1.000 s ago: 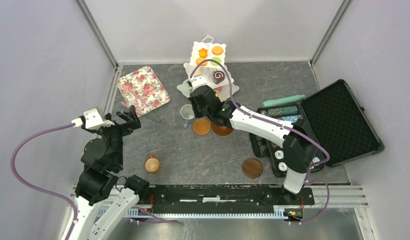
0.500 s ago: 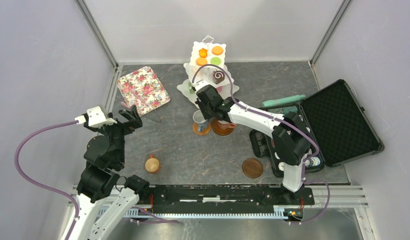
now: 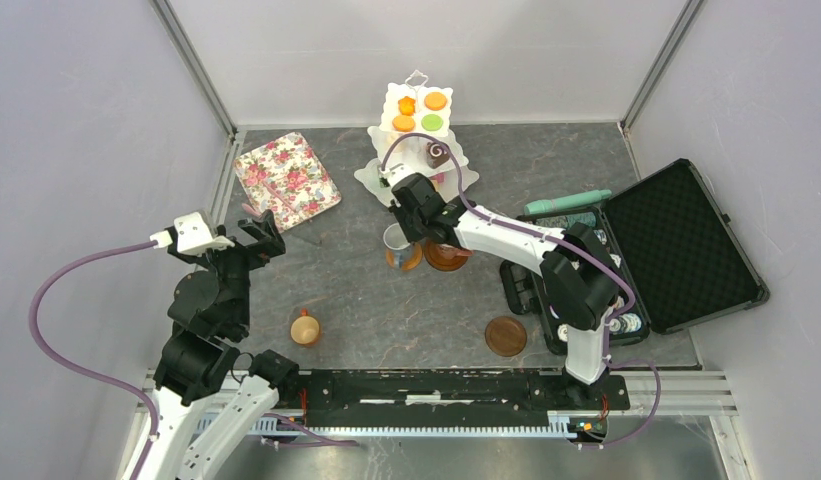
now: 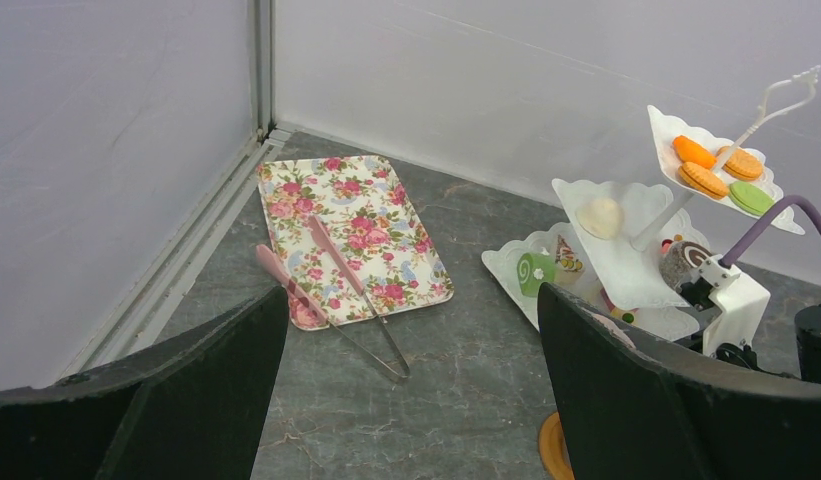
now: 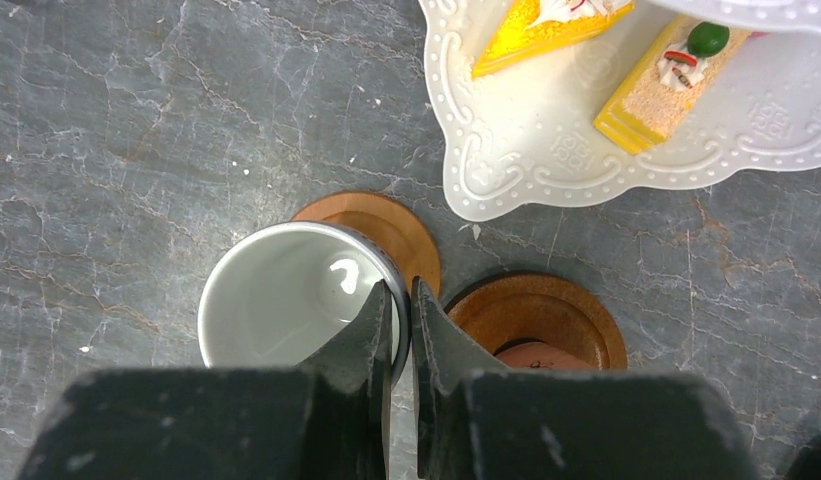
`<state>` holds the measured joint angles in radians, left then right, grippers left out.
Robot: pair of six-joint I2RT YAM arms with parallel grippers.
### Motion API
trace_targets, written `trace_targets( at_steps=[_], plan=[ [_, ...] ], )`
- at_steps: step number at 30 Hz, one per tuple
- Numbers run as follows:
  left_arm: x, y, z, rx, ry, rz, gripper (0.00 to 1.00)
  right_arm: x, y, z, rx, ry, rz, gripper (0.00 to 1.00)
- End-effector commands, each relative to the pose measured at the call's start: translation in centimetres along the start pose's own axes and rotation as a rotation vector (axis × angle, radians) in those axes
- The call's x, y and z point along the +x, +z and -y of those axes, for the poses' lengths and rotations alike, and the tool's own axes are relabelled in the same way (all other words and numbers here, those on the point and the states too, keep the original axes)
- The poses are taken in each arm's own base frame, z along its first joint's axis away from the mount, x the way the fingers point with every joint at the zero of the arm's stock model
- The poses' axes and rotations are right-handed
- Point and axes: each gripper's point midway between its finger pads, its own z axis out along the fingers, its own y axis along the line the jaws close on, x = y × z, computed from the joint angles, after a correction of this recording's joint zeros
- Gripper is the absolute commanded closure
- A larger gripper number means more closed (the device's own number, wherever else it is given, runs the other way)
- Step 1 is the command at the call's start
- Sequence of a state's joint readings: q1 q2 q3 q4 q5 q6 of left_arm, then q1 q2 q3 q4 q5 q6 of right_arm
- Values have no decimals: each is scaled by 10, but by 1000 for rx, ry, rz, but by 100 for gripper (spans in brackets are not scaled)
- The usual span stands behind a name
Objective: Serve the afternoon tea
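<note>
Right gripper (image 5: pixel 401 290) pinches the white mug (image 5: pixel 276 300) by its rim, one finger inside, one outside, above an orange saucer (image 5: pixel 391 222); left gripper (image 4: pixel 406 295) gapes wide, empty.

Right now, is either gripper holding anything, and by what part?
The right gripper pinches the mug by its rim, one finger inside, one outside, over a saucer. The left gripper is open, holding nothing.

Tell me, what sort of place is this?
Likely a robot test booth, not a tearoom: plain grey walls box in a small table, a left arm and right arm are bolted to its edge, and the stand holds toy cakes.
</note>
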<state>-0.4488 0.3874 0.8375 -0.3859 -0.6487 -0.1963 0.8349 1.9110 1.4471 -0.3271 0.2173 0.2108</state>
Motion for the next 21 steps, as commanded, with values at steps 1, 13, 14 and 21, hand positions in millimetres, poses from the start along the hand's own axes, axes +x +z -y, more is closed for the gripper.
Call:
trace_targets(
  at_steps=[1,13,14,21],
  plan=[
    [-10,2,4,8,-48,38,0,-26,-2,-3,-20,13,97,100],
    [-9,3,5,13,-47,35,0,-17,-5,-1,-20,4,89,82],
    [-9,3,5,14,-47,35,0,-18,-6,0,-17,3,91,79],
    [-8,4,7,18,-44,31,0,-25,-23,6,3,-20,93,64]
  ],
)
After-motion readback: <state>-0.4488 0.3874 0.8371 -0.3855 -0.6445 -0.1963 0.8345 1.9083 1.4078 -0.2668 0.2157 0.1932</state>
